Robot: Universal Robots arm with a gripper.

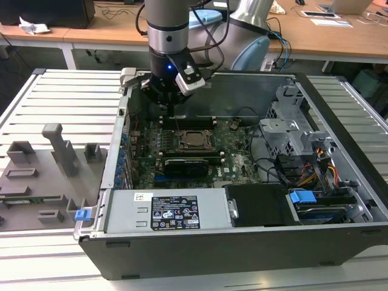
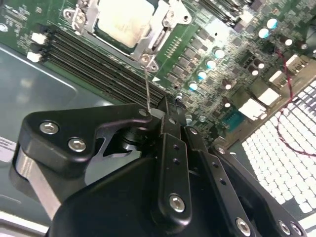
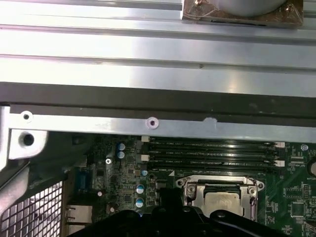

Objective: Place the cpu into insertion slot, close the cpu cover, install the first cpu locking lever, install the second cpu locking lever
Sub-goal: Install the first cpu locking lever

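Black gripper [image 2: 160, 116] closest to lens, fingers pressed together beside one thin lever wire [image 2: 146, 89]. One cpu [image 2: 123, 22] seated in socket, one cpu cover [image 2: 160, 29] closed around it. Four memory slots [image 3: 212, 153] alongside.

the cpu [image 2: 122, 22] has a dull silvery metal top; the cpu cover [image 2: 158, 34] is bright bare metal; the gripper [image 2: 160, 123] is matt black; the worktop [image 1: 66, 97] is ribbed aluminium.

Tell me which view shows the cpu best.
The second wrist view: the cpu lies large and bright in its socket under the closed cpu cover. The first wrist view catches it at the picture's edge, half hidden by the gripper; the exterior view shows it small.
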